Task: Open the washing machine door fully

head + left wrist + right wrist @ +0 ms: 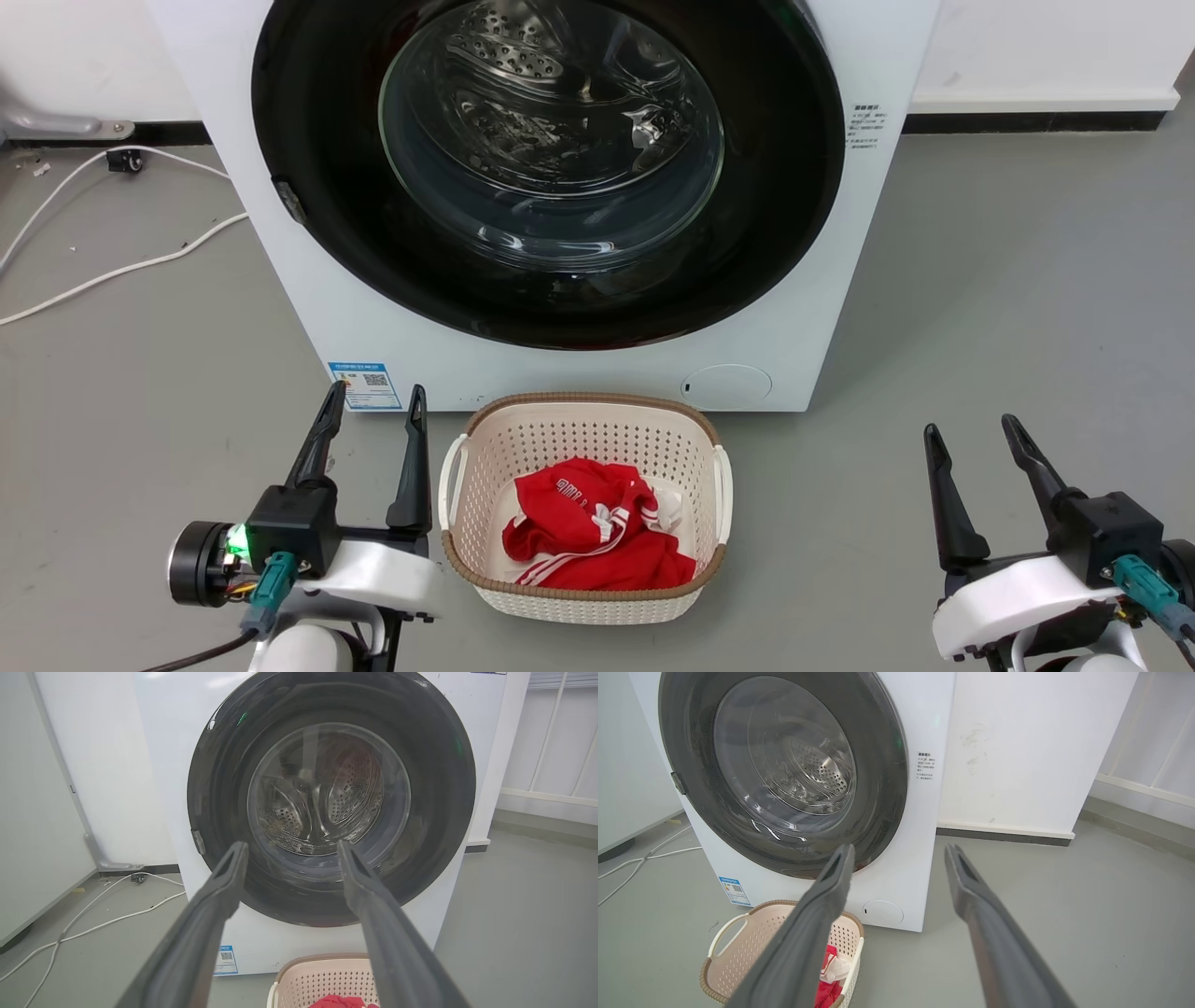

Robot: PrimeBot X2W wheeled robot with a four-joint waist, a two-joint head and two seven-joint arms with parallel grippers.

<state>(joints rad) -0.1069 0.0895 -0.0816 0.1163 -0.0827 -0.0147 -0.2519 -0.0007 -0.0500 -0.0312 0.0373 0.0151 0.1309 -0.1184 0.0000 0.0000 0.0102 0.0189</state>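
Note:
The washing machine door is a big glossy black disc with a bulging clear glass centre, lying flush against the white machine front. A small latch tab sits on its left edge. The door also appears in the left wrist view and the right wrist view. My left gripper is open at the lower left, well short of the machine, nothing between its fingers. At the lower right my right gripper is open too, holding nothing.
A cream perforated basket with red clothing stands on the grey floor right in front of the machine, between my grippers. White cables trail across the floor at left. A small round white flap sits low on the machine.

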